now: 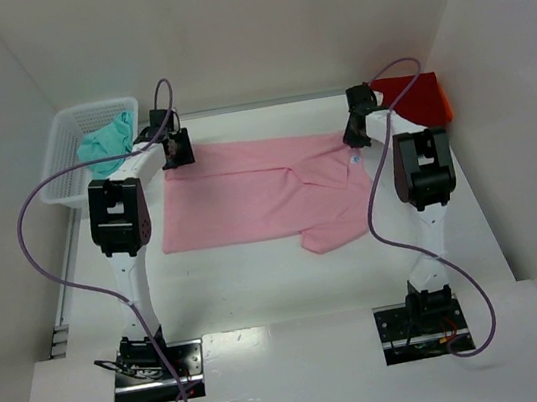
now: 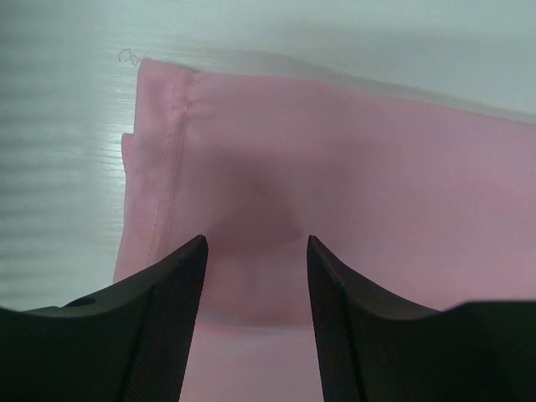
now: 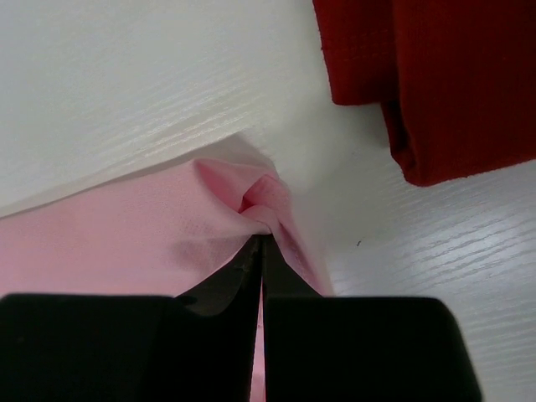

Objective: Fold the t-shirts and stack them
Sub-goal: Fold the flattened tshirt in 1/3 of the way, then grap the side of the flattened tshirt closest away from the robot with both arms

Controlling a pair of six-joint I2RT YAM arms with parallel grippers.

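Left wrist view: left gripper (image 2: pixel 257 243) with jaws spread, black fingers (image 2: pixel 172 285) standing apart over the pink t-shirt (image 2: pixel 360 159), cloth showing in the gap, stitched hem just left of them; no telling whether the tips touch the cloth. Right wrist view: right gripper (image 3: pixel 261 243) pressed together, pinching a puckered corner of the pink cloth, bunched into a small peak at the tips. Just beyond, on the white table (image 3: pixel 126 75), the red t-shirt (image 3: pixel 435 75), folded, apart from the pinched corner. Top external: pink shirt spread flat between the 2 grippers, 1 sleeve sticking out toward the near edge; red one at the far right corner; teal t-shirt (image 1: pixel 106 142) bunched in the white basket (image 1: pixel 58 157) at far left.
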